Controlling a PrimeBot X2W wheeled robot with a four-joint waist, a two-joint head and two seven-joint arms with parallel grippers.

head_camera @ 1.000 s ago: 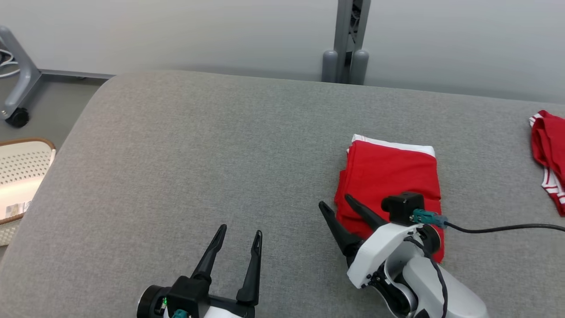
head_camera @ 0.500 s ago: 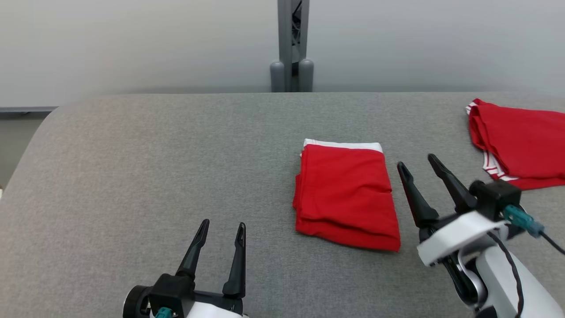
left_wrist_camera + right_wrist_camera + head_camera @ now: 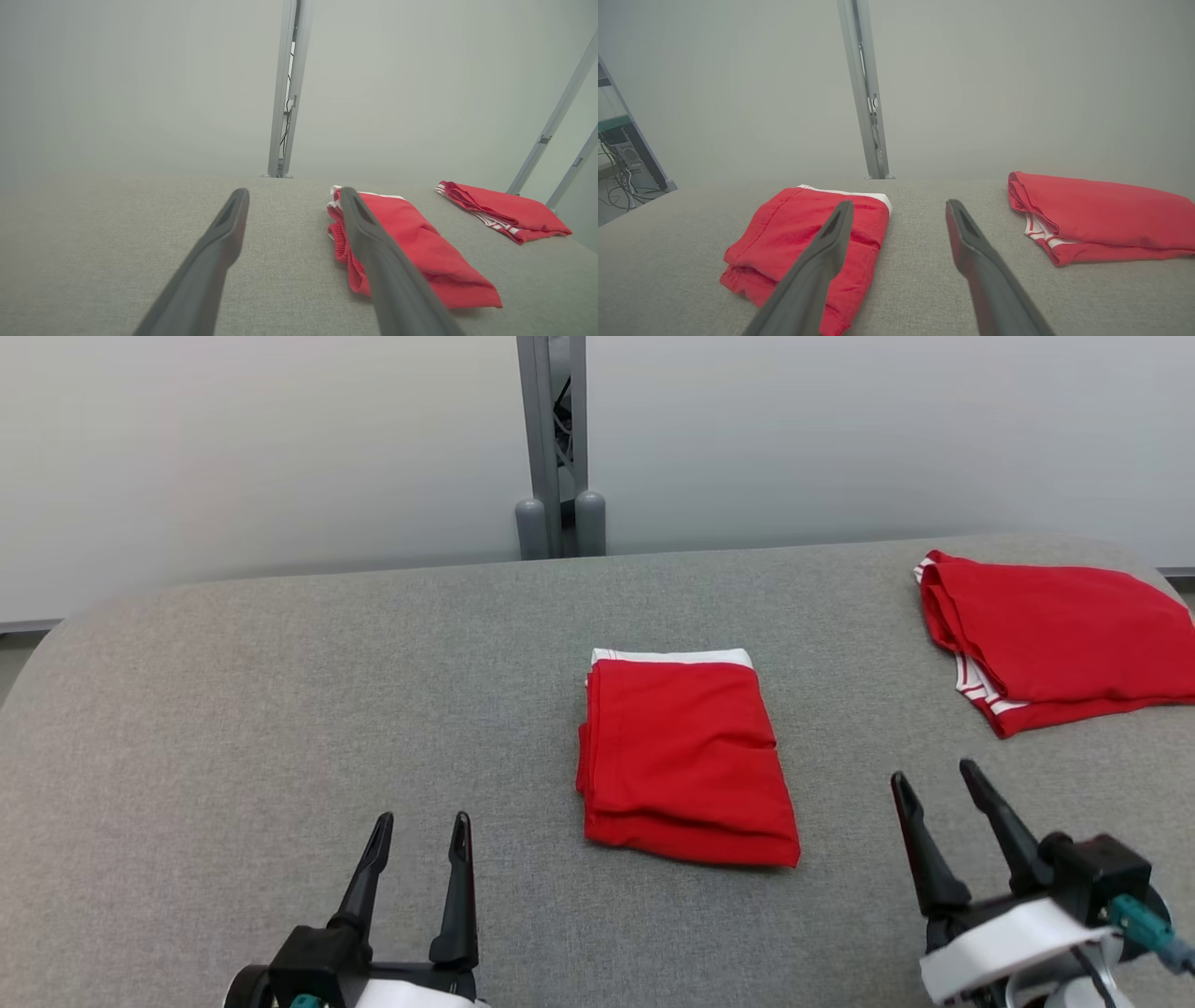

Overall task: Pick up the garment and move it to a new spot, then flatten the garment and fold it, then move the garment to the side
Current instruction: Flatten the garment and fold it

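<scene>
A red garment [image 3: 686,761] with a white band along its far edge lies folded in a neat rectangle at the middle of the grey padded table [image 3: 280,709]. It also shows as the folded garment [image 3: 420,242] in the left wrist view and the folded garment [image 3: 784,228] in the right wrist view. My left gripper [image 3: 422,819] hovers open near the front edge, left of it. My right gripper [image 3: 934,773] is open to its right, clear of the cloth. Both grippers are empty: left gripper [image 3: 294,191], right gripper [image 3: 899,203].
A second red garment [image 3: 1055,635] with white striped trim lies loosely folded at the table's far right corner, also seen as the second garment [image 3: 1101,214]. A grey metal post [image 3: 555,448] stands behind the table against a pale wall.
The head camera has swung, shifting the whole picture. My right gripper, which was over the folded garment's near end, has drawn away to its right and nearer me, still open. The garment stays put.
</scene>
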